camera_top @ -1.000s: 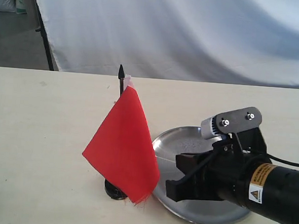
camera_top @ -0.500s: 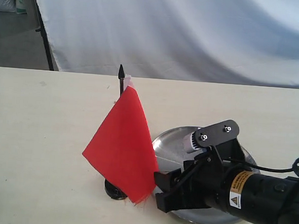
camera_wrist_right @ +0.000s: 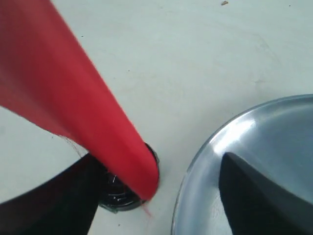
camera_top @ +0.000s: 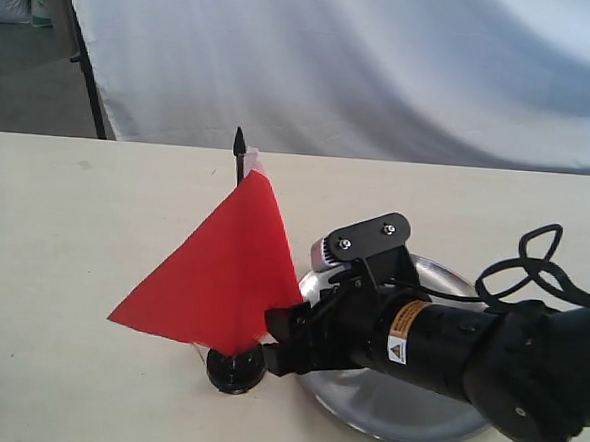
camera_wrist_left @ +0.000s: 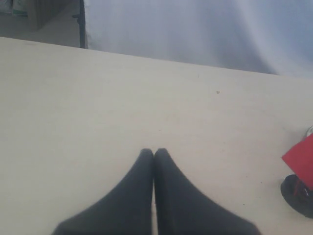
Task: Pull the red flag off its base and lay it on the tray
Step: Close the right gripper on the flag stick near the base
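Plainly, the open right gripper [camera_top: 278, 342] straddled the red flag [camera_top: 206, 281] near its base [camera_top: 234, 371]; it needed stick, not cloth, then a straight lift. The left gripper [camera_wrist_left: 154, 160] sat closed.

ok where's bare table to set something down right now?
Free: the table left of the red flag, and the strip behind the flag up to the white curtain. The left fingers, shut, hang over bare table. Crowded: base, tray and the open right fingers bunch at the flag's foot, the arm covering much of the tray.
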Motion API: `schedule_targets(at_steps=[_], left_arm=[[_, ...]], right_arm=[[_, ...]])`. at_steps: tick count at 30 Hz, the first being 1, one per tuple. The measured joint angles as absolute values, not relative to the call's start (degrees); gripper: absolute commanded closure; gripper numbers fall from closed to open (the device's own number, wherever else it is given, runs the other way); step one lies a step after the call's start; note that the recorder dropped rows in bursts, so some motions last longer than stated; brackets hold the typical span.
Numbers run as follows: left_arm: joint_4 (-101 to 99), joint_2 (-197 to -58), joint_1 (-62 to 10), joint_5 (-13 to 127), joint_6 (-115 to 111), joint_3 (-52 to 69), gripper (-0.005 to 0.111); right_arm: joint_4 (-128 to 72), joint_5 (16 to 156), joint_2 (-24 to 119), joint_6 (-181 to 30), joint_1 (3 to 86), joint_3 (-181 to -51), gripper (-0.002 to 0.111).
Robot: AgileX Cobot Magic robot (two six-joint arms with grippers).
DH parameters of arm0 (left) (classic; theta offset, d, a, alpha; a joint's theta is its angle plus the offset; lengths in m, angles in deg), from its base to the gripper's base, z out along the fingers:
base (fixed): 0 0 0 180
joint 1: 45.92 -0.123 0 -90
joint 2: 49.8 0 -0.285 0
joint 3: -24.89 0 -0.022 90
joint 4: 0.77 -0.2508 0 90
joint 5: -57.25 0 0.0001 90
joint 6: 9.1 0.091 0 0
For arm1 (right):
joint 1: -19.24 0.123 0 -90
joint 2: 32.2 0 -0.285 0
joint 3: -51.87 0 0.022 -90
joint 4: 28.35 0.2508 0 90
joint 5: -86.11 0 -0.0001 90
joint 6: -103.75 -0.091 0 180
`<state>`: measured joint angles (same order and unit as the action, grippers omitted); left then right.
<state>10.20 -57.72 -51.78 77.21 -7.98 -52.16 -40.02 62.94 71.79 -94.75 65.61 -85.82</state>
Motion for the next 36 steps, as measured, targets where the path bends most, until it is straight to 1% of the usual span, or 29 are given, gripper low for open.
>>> schedule_targets(at_steps=[6,12,21,22,24,27,29,30,31,36], left_arm=[[10.2,-57.72,-51.78,77.21,-7.98,-52.16,0.107],[10.2,-57.72,-51.78,77.21,-7.98,-52.16,0.107],[10.2,-57.72,-51.78,77.21,-7.98,-52.16,0.107],[10.2,-57.72,-51.78,77.21,-7.98,-52.16,0.107],[10.2,-57.72,-51.78,77.21,-7.98,-52.16,0.107],[10.2,-57.72,-51.78,77.21,-7.98,-52.16,0.107],[10.2,-57.72,-51.78,77.21,-7.98,-52.16,0.107],[10.2,-57.72,-51.78,77.21,-7.98,-52.16,0.107],[10.2,-57.72,-51.78,77.21,-7.98,-52.16,0.107],[10.2,-57.72,-51.78,77.21,-7.98,-52.16,0.107]], right_arm=[[-40.15,62.94,75.82,-94.86,65.69,-88.93,0.044],[-41.76,63.03,78.35,-95.43,67.96,-90.37,0.044],[-42.14,62.78,79.19,-95.97,68.93,-94.2,0.045],[-42.14,62.78,79.19,-95.97,69.01,-94.31,0.048],[-42.14,62.78,79.19,-96.08,69.01,-94.69,0.058],[-42.14,62.78,79.19,-96.2,69.01,-95.03,0.08],[-42.29,62.68,79.19,-96.2,69.01,-95.16,0.097],[-42.4,62.55,79.19,-96.2,69.01,-95.16,0.104],[-42.62,62.56,79.19,-96.2,69.06,-95.16,0.108],[-42.96,62.29,79.19,-96.2,69.33,-95.16,0.109]])
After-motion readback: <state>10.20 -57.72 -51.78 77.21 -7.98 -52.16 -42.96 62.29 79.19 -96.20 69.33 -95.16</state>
